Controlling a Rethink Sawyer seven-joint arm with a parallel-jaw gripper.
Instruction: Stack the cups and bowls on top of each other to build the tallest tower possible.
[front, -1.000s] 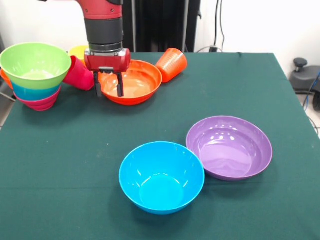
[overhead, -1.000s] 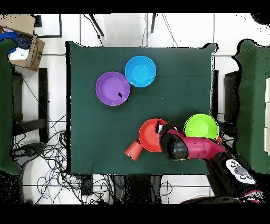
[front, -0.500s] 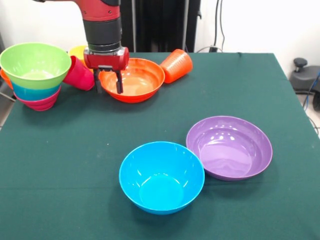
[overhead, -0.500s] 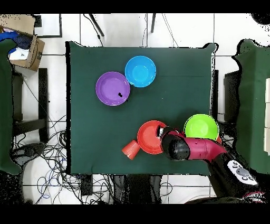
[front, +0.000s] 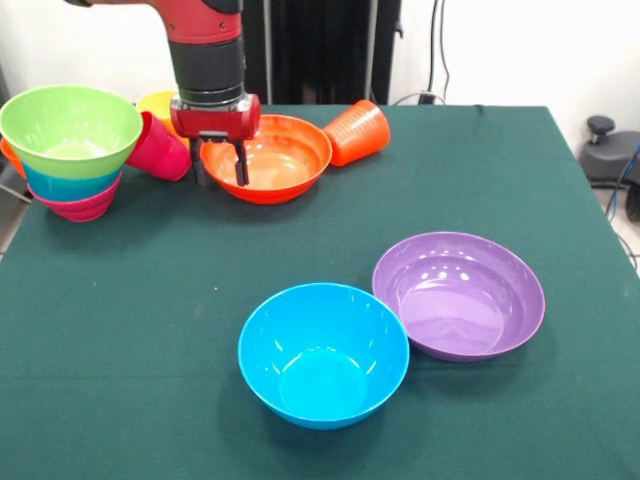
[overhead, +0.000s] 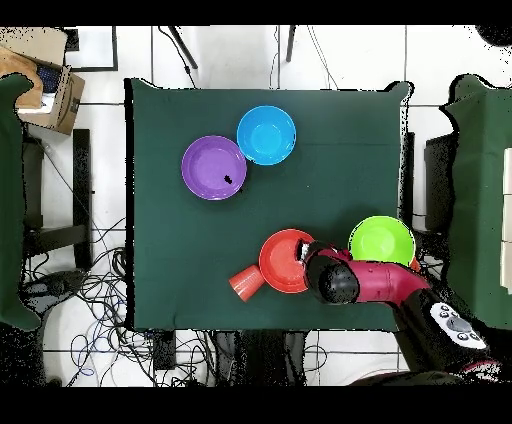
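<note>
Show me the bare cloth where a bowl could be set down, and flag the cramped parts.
Widest bare cloth: the side left of the blue bowl, below the tower. Another patch lies right of the orange cup, above the purple bowl. Crowded: the far edge, where the gripper sits at the orange bowl rim with cups alongside. Blue and purple bowls look touching.

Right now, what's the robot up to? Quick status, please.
Gripper open at orange bowl rim. Tower alongside, lime green bowl on top. Orange cup lying against orange bowl's other side.
</note>
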